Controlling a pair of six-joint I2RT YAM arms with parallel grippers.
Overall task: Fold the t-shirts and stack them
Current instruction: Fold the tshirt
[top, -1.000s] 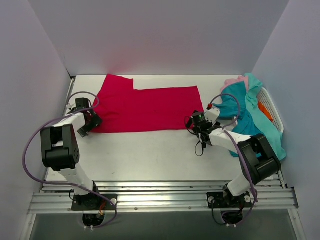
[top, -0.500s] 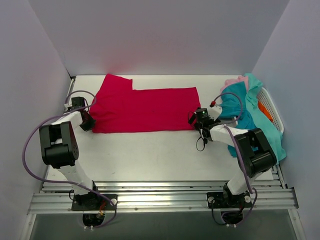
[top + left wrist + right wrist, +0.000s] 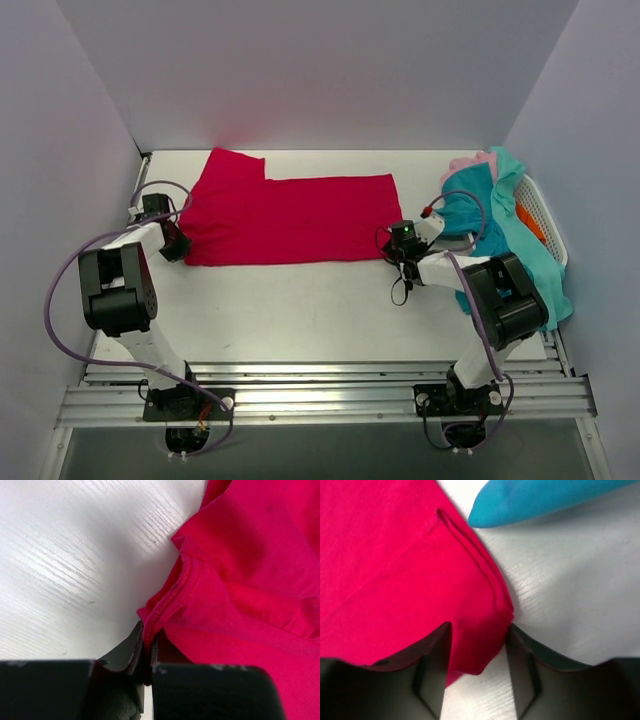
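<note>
A crimson red t-shirt lies spread flat across the back of the table. My left gripper is at its near-left corner. In the left wrist view that gripper is shut on the hemmed edge of the red t-shirt, which bunches up between the pads. My right gripper sits at the near-right corner. In the right wrist view its jaws stand apart astride the red t-shirt's corner, not pinching it. Teal t-shirts and a pale pink one are heaped at the right.
A white slotted basket stands at the right wall under the heap of tees. A teal sleeve tip lies just beyond the red corner. Walls close in the left, back and right. The metal rail with the arm bases runs along the near edge.
The left gripper slid onto the red shirt's left corner and closed on it. The right gripper moved up to the right corner and its jaws have narrowed around it.
</note>
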